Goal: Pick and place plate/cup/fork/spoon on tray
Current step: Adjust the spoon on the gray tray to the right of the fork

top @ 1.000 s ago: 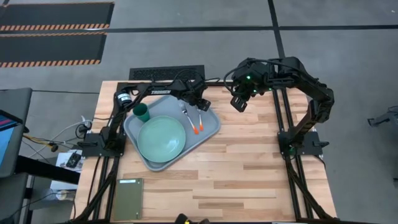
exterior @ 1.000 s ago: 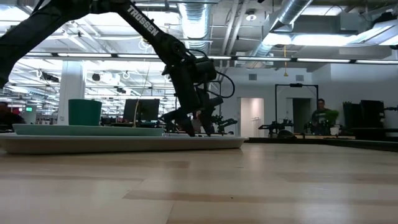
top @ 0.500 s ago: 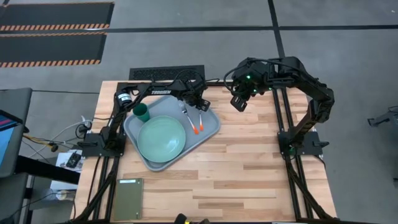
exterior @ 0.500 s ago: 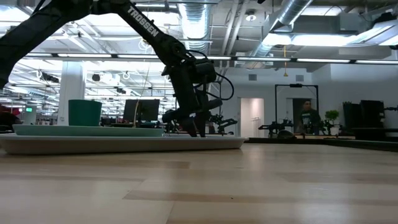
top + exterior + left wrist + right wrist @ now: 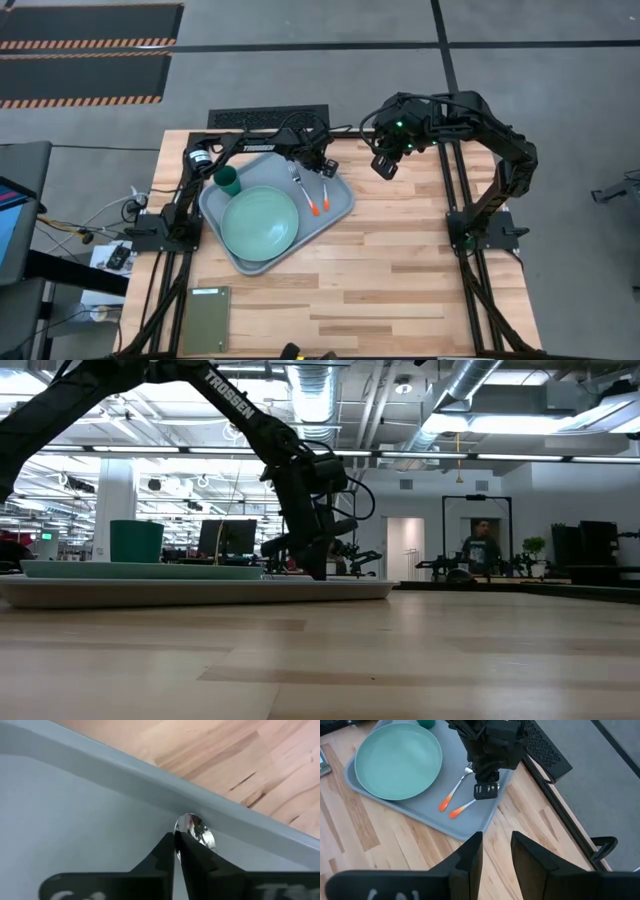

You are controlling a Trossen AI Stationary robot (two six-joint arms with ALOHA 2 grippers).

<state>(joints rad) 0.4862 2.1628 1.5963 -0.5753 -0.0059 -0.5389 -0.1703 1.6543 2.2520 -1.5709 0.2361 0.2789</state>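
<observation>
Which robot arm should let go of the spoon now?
Left. Its pincer is shut on the spoon inside the tray; the right pincer hangs open over bare table beside it.

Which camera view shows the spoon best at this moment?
The right wrist view: the spoon lies on the tray, orange handle clear, bowl end under the left gripper. The high view shows it smaller. The left wrist view shows only its bowl. The low view hides it.
</observation>
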